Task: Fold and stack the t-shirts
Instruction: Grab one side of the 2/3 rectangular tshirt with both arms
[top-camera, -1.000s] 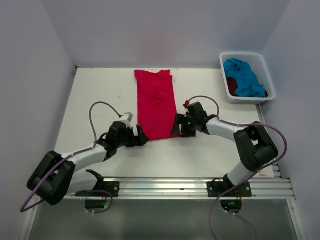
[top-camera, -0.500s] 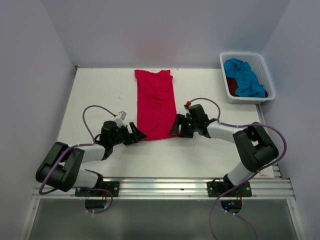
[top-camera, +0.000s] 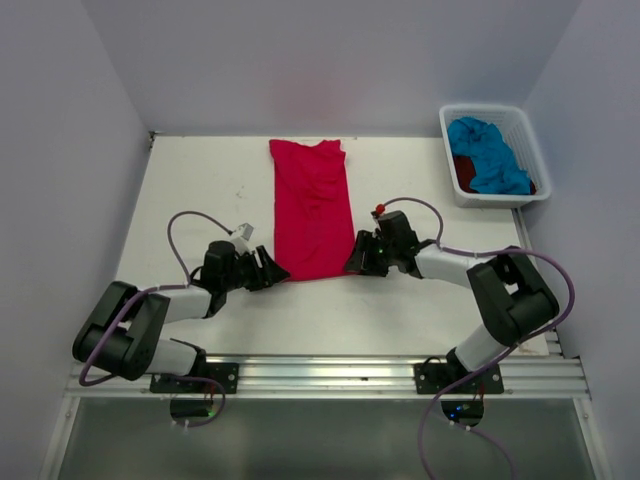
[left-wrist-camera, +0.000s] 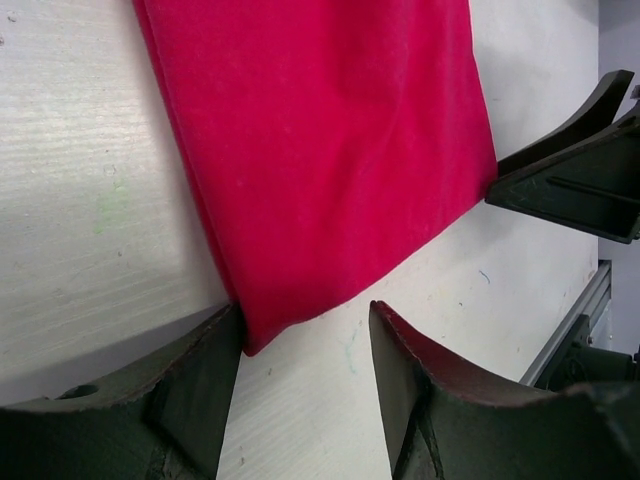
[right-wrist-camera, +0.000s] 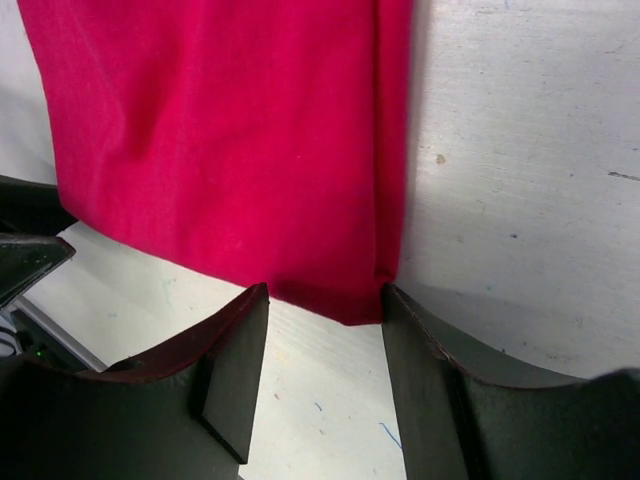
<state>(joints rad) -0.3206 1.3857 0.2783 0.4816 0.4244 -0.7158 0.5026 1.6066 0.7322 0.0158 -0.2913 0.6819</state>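
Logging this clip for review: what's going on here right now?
A bright red-pink t-shirt lies folded into a long strip on the table. The left claw and the right claw are both open, each set around one near corner of the strip, not yet closed on it. A turquoise shirt and a dark red shirt sit bunched in the white basket at the far right.

Mid-frame, the plain bright red-pink cloth t-shirt (top-camera: 311, 205) is showing no print. Upper right, a crumpled turquoise blue cloth shirt (top-camera: 488, 152) is lying in the white slatted plastic basket (top-camera: 531, 145), over what may be dark red cloth (top-camera: 462, 169). The off-white wood-grained table (top-camera: 200, 190) is showing faint blue specks. The left gripper (left-wrist-camera: 305, 310) and right gripper (right-wrist-camera: 325, 292) are showing matte black.
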